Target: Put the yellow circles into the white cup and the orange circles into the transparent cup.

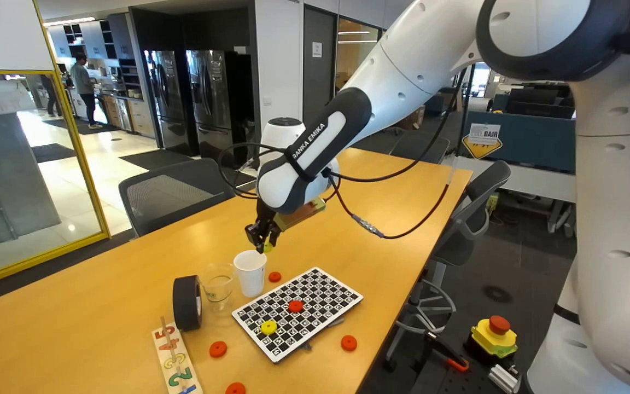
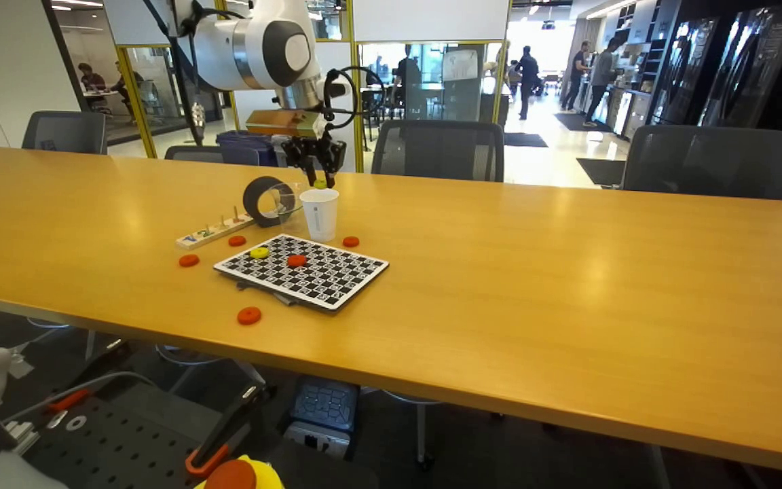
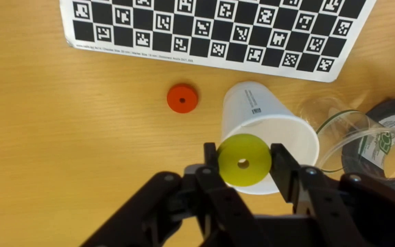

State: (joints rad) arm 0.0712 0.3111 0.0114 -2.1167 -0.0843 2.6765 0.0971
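Here's the black two-fingered claw (image 3: 242, 158), pinching a flat round yellow disc (image 3: 244, 152) by its edge from both sides. The disc's face shows full to the wrist camera, so no long axis to line up; the whole move turns on where it hangs over the small opaque white cup (image 3: 255, 108), standing upright just below, mouth up. In both exterior views the disc shows just above the rim, and it looks clear of it. But check the wrist view: it covers only part of the mouth, the side toward a loose orange-red disc (image 3: 182, 98) on the wood-coloured table (image 3: 115, 137), away from the small clear plastic cup (image 3: 346, 132). My call: a nudge toward that clear cup, then let go; dropped straight from here, it could clip the rim.

Farther out, the clear cup stands just beside the white one; whether they touch, I can't tell. Past it, a black ring-shaped roll (image 1: 185, 302) on edge. And out on the black-and-white checkered board (image 1: 320, 290), a second yellow disc (image 1: 268, 327) lies near another orange-red disc (image 1: 295, 306), with three more orange-red discs (image 1: 218, 349) loose on the table.
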